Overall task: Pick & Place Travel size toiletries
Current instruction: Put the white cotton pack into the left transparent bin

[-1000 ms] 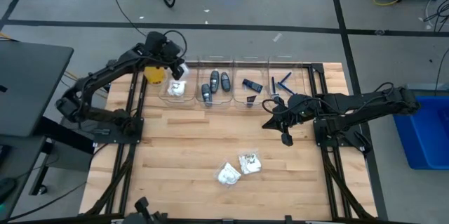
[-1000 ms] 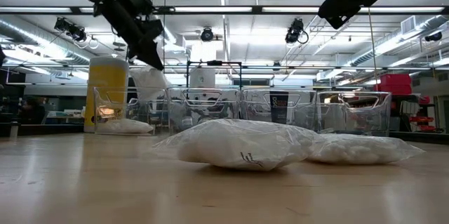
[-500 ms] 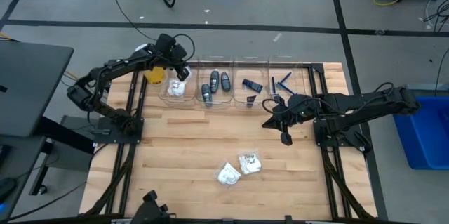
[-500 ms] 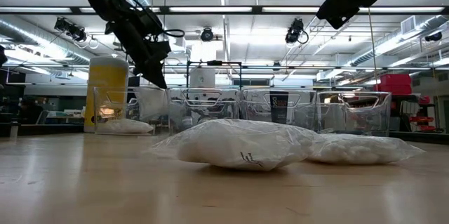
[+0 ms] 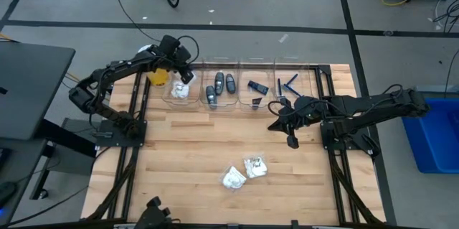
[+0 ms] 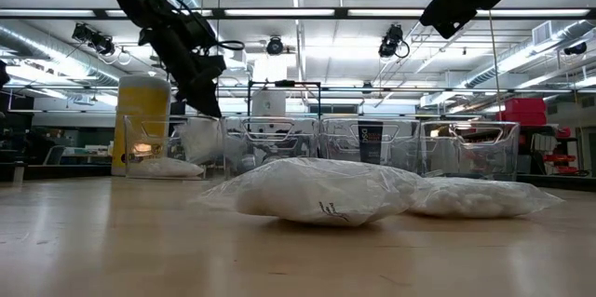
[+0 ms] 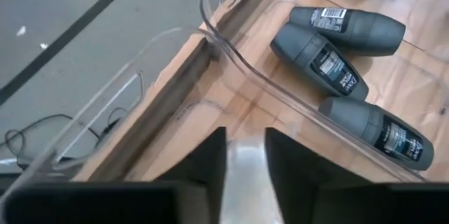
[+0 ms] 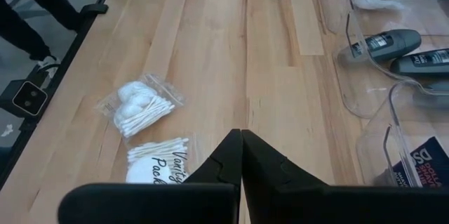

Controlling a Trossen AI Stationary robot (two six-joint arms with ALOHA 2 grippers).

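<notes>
While the left gripper point(image 5: 188, 73) hangs with jaws slightly parted and empty over the bin point(image 5: 178, 97) at eleven o'clock, the released packet point(image 5: 181, 90) could snag; two packets point(image 5: 242, 172) wait at six o'clock, the right gripper point(image 5: 292, 142) shut and empty.

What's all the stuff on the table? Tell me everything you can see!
Clear bins: four, see-through, in a row at the table's far edge.
White packets: two on the wood near the front, two more in the leftmost bin.
Dark grey roll-on bottles: three, second bin.
Dark rectangular pieces: third bin; count unclear.
Blue razors: rightmost bin; count unclear.
Yellow cylinder: one, beside the leftmost bin.
Left gripper: black, over the leftmost bin, fingers apart.
Right gripper: black, shut, above bare wood.
</notes>
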